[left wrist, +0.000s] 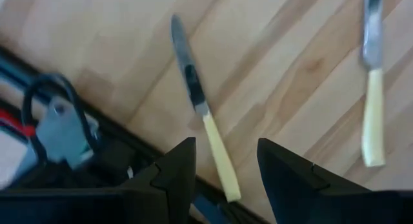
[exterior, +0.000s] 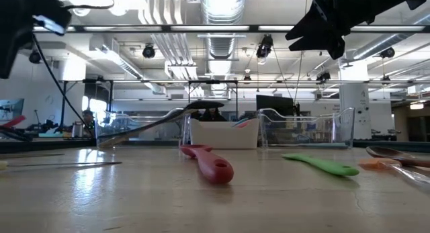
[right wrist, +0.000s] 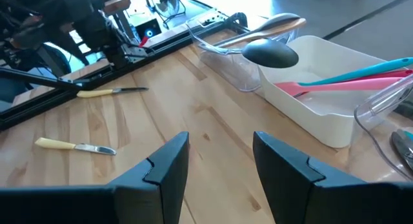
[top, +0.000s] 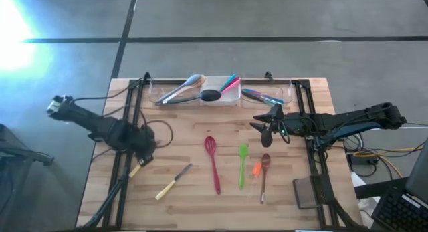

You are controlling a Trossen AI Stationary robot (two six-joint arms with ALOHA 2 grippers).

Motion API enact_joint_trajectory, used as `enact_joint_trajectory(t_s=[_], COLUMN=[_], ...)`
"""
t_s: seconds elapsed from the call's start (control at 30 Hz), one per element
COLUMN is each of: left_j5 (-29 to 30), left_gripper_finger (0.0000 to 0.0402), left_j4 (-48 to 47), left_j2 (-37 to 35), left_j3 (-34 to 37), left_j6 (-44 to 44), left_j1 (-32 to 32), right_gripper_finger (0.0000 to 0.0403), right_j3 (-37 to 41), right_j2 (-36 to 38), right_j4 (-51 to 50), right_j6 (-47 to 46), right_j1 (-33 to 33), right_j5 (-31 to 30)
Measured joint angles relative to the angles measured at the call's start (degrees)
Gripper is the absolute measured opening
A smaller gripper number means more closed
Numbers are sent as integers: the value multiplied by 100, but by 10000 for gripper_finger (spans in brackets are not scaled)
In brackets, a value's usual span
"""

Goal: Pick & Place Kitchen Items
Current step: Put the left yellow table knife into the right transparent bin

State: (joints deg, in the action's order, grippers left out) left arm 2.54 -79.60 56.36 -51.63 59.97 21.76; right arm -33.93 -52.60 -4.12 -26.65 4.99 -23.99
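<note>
Light wooden planks are forming the table [top: 194,198], and the kitchen items are lying in two groups on it. At the far edge, a white rectangular tray [top: 224,98] is holding a pink utensil [right wrist: 335,86] and a teal utensil [right wrist: 361,74], with a clear plastic tray [top: 167,93] holding a black ladle beside it on one side and another clear plastic tray [top: 277,93] on the other. Nearer the front, a red slotted spatula [top: 213,162], a green spatula [top: 243,164] and a brown wooden spoon [top: 264,175] are lying side by side. Two cream-handled knives are lying at the left: one [top: 172,182] in the open, the other [left wrist: 201,108] just below the left gripper [left wrist: 226,166], whose fingers are standing apart and holding nothing. The right gripper [top: 265,125] is hovering above the table near the tray, its fingers parted and empty.
</note>
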Motion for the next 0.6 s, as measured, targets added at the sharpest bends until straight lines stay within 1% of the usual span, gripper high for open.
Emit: enact_joint_trajectory(t_s=[0.1, 0.27, 0.33, 0.43, 0.47, 0.6], left_j5=[-34, -475, -687, -764, -799, -784], left_gripper_finger=[170, 170, 170, 170, 170, 170], left_j4=[7, 132, 306, 623, 865, 901], left_j2=[2, 1, 0, 0, 0, 56], left_j3=[240, 735, 939, 1107, 1157, 1155], left_j6=[609, 1293, 1440, 1475, 1476, 1477], left_j1=[537, 1095, 1197, 1295, 1319, 1336], right_gripper_finger=[166, 166, 166, 166, 166, 166], right_j3=[0, 0, -3, -24, -25, -30], right_j2=[0, 0, 0, 2, 2, 2], right_j4=[0, 0, 0, 7, 6, 10], right_j6=[0, 0, 0, -18, -48, -166], right_j1=[0, 0, 0, 0, 0, 0], right_j5=[0, 11, 28, 44, 45, 46])
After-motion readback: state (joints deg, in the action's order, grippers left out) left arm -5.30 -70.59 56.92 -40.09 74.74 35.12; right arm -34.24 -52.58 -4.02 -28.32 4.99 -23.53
